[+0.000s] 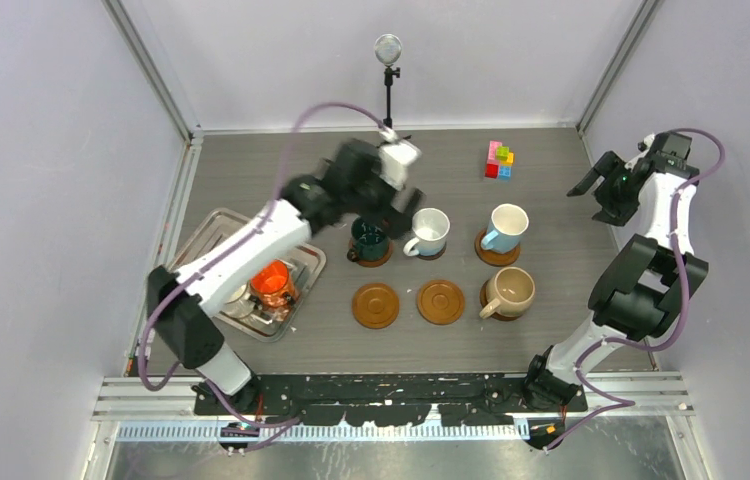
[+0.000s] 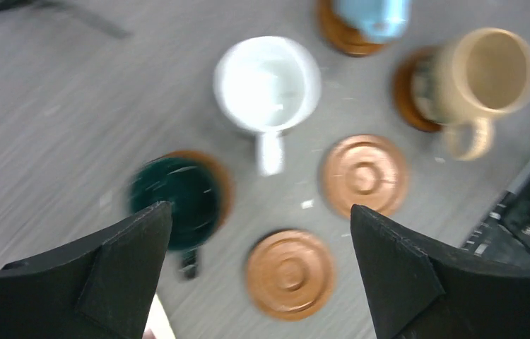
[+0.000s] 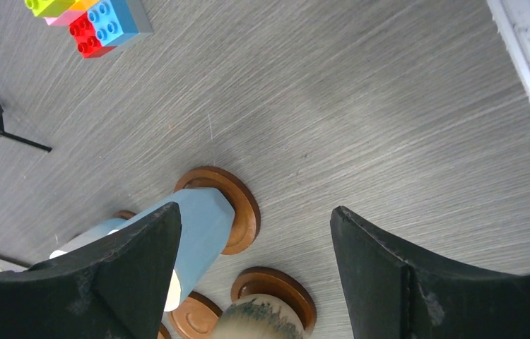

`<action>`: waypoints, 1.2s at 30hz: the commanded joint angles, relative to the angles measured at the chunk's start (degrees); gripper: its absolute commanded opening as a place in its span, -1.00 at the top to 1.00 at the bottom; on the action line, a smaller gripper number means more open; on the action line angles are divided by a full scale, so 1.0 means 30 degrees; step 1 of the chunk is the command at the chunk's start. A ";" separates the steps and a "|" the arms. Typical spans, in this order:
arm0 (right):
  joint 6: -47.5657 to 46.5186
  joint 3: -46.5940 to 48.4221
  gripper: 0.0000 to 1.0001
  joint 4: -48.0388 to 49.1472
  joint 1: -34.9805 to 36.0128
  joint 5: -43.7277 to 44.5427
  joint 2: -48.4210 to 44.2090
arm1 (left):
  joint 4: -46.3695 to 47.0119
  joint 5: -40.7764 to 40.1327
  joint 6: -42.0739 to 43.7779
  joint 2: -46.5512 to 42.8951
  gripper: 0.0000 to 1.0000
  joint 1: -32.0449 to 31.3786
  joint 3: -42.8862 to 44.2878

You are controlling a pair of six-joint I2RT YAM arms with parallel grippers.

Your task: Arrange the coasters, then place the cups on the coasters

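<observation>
Left claw point(image 1: 383, 197) was seen spread wide above the dark green mug point(image 1: 369, 240), with nothing held between its fingers. The mug was stood on its own coaster at the left end of the far row. Right claw point(image 1: 608, 188) was also seen wide and empty, well apart at the right side of the desk point(image 1: 551, 160).

White mug point(image 1: 430, 231), light blue mug point(image 1: 505, 227) and beige mug point(image 1: 510, 292) were each seated on a coaster. Near-left coaster point(image 1: 376, 305) and near-middle coaster point(image 1: 440, 301) were bare. Orange mug point(image 1: 273, 283) and a pale mug point(image 1: 237, 300), mostly hidden by the left arm, were on the metal tray point(image 1: 209, 232).

Step judged: clearing off the green mug, then fetching a tray mug. The claw could be swung straight to the tray, as it was already well above the green mug's handle and the white mug. The orange mug should be gripped by its wall, carried level and lowered centred on the near-left coaster. The left wrist view was blurred.
</observation>
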 commanded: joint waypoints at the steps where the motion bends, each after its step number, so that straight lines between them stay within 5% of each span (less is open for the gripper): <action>1: -0.2160 0.1864 -0.64 -0.1574 -0.0098 -0.0688 0.0344 | -0.4492 0.2896 0.2932 -0.2248 -0.99 0.5110 0.0641; 9: -0.3679 0.3778 -0.64 -0.3192 -0.0093 -0.0107 0.1730 | -1.0665 0.1621 0.7444 -0.7015 -0.99 1.3417 -0.1603; 17: -0.3564 0.4170 -0.64 -0.2802 -0.0086 0.0569 0.2161 | -1.5207 -0.0455 1.2637 -1.0911 -0.83 1.9388 -0.5660; 22: -0.3787 0.4317 -0.64 -0.2788 -0.0086 0.0692 0.2341 | -1.5806 -0.1106 1.4286 -1.2514 -0.73 2.0828 -0.8291; 36: -0.3753 0.4734 -0.63 -0.2803 -0.0101 0.0869 0.2389 | -0.9058 -0.1563 1.1720 -1.0967 -0.34 2.1368 -1.2516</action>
